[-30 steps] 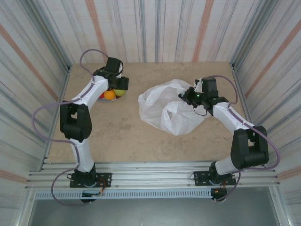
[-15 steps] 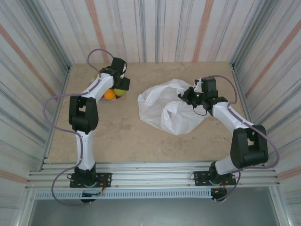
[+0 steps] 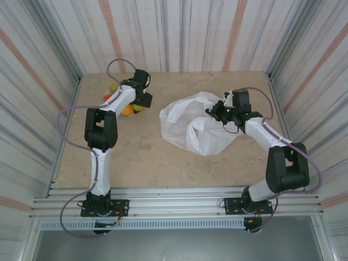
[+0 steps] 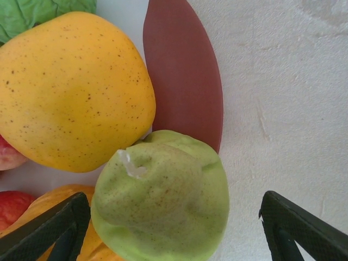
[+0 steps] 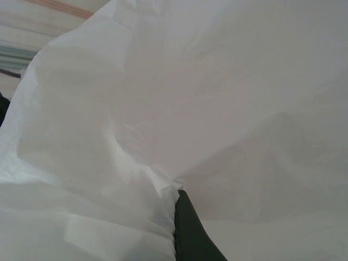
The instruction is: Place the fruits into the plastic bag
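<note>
"Locating fruits (image 3: 126,110) first, pls: where, & what state for each tool?"

"Heaped at upper left of top view, on round plate (image 4: 185,76), well apart from plastic bag (image 3: 190,130) at centre-right. Left gripper (image 4: 174,205) spread wide, hovering over yellow-green fruit (image 4: 163,190) at lower centre of left wrist view; one dark finger (image 4: 49,231) in each bottom corner, neither touching fruit as far as visible. Right gripper (image 3: 216,112) clenched on bag's upper right edge; film bunched against its finger (image 5: 187,234), bottom centre of right wrist view."

"Handling?"

"Fruit: prob. firm, smooth-skinned, light enough for one pinch; rounded, so likely to roll or squirt out if caught off-centre. Best taken across widest part, both flanks. Bag: v. thin, soft, crinkly, no shape of its own; prob. sagging shut unless lifted by rim or handle."

"Anything in the way?"

"Big yellow fruit (image 4: 70,92) pressed against yellow-green one, upper left of frame. Orange fruit (image 4: 51,197) tucked under at lower left, right beside that finger; red fruit (image 4: 6,157) at far left edge. Tight on that side, w/ risk of nudging neighbours. Bare table (image 4: 288,109) at right of frame, so more room there. Striped walls (image 3: 179,32) boxing in whole table."
</note>
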